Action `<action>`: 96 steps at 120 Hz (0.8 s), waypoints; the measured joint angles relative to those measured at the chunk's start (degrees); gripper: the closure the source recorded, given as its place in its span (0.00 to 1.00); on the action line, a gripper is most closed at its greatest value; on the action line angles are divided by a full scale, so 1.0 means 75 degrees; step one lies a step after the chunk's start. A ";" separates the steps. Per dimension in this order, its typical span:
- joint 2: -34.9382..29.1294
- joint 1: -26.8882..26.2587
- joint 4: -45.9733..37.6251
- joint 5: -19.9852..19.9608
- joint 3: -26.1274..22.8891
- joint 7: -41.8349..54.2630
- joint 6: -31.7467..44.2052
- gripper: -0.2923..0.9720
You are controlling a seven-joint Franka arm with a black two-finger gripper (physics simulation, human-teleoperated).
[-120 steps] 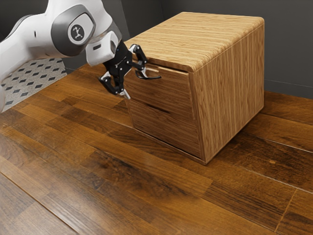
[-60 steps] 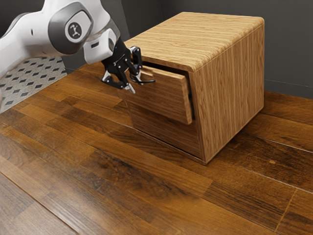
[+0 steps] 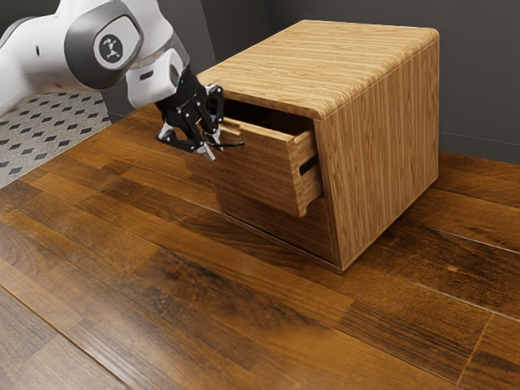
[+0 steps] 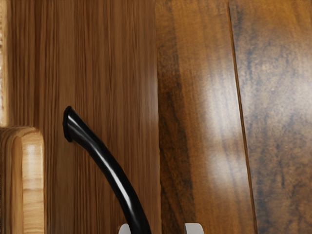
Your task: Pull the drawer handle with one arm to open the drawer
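**At the cabinet front: upper drawer partly out, handle between the fingers**

1. Task item. I see the upper drawer (image 3: pixel 260 171) standing partly out of the wooden cabinet (image 3: pixel 366 122), with a dark gap showing above and behind its front panel. The drawer is the same light, grained wood as the cabinet. Its exposed side wall is visible at the end facing the exterior view's right. The lower drawer (image 3: pixel 276 215) sits flush in the cabinet face. The cabinet rests on a dark plank floor (image 3: pixel 203 309).

2. Handle. The handle (image 3: pixel 231 145) is a thin, glossy black bar fixed to the upper drawer's front, near the end facing the exterior view's left.

3. Gripper. The gripper (image 3: pixel 210 130) is at the handle, carried by the white arm (image 3: pixel 89 45), which enters from the exterior view's upper left. I read the jaws as unclosed: the handle passes between the fingers.

4. View differences.
   - The exterior view gives the whole cabinet, how far the drawer stands out, and a patterned rug (image 3: pixel 49 122) beyond the arm.
   - The wrist view gives the handle (image 4: pixel 105 163) close up as a curved black bar against the drawer front (image 4: pixel 97 58), with the floor (image 4: pixel 243 122) beside it. Two pale fingertips (image 4: pixel 194 228) show at the frame edge. The bar runs down beside one fingertip and stands clear of the other.
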 joint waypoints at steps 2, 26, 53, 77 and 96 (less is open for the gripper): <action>-0.0038 0.0004 -0.0047 -0.0001 0.0003 -0.0004 -0.0003 0.77; -0.0610 0.0091 -0.0590 -0.0009 0.0020 -0.0037 -0.0167 0.78; -0.1182 0.0227 -0.1185 -0.0048 0.0007 -0.0041 -0.0412 0.79; -0.1630 0.0113 -0.1634 -0.0068 0.0228 -0.0039 -0.0506 0.78; -0.2127 0.0108 -0.2116 -0.0085 0.0284 -0.0038 -0.0543 0.76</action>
